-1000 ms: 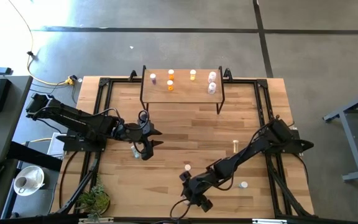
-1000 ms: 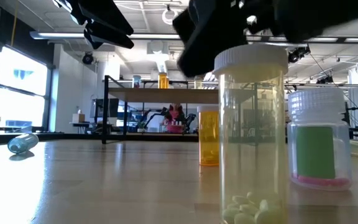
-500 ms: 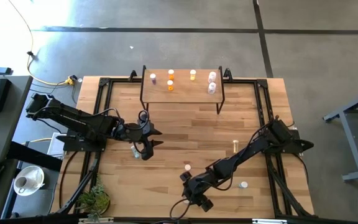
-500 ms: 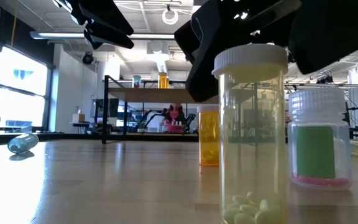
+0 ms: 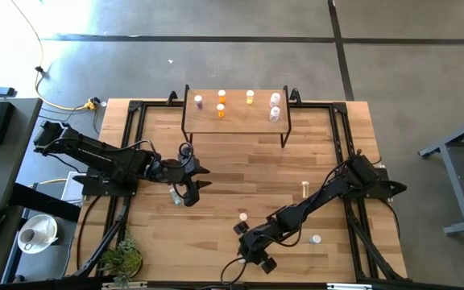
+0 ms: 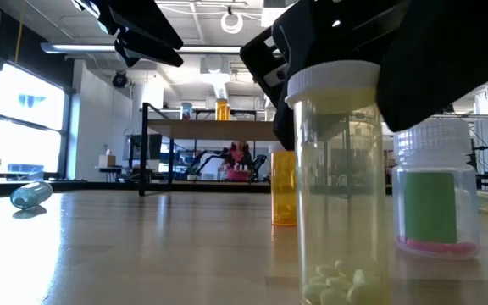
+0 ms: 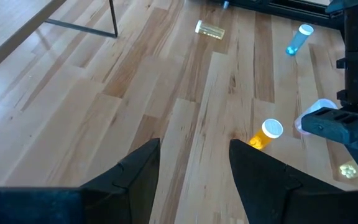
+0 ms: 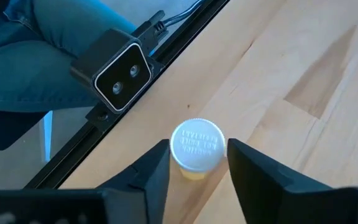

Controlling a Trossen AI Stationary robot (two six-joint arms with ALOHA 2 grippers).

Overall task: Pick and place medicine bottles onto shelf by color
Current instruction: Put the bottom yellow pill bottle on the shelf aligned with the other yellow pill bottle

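Observation:
My right gripper [image 8: 197,168] is at the table's near edge [image 5: 250,246], closing around an upright yellow medicine bottle with a white cap [image 8: 196,144] and pills at its bottom [image 6: 339,284]. My left gripper [image 7: 194,168] hovers open and empty over the table's left middle [image 5: 192,181]. The shelf [image 5: 236,121] stands at the far edge with several bottles on top. An orange bottle [image 5: 243,217] and a pale bottle with a green label [image 6: 430,203] stand near the right gripper. A yellow bottle [image 5: 304,188] and a blue one [image 6: 30,194] [image 7: 297,38] lie on their sides. My right gripper is closing on the yellow bottle at its top, one finger [image 8: 157,171] on each side of the white cap's rim [image 8: 174,152]. The fingers slant down toward the table's near edge. The bottle stands on its base on the table, its top leaning slightly left.
The small low-view camera [image 8: 120,78] sits on the black frame rail just beyond the upright yellow bottle. A person's leg in jeans [image 8: 36,37] is past the near edge. Bare wood lies between the shelf and both grippers [image 5: 248,165].
My right gripper is closing its fingers in around the yellow bottle's cap. The bottle's top has leaned a little toward the table's left while its base has stayed put.

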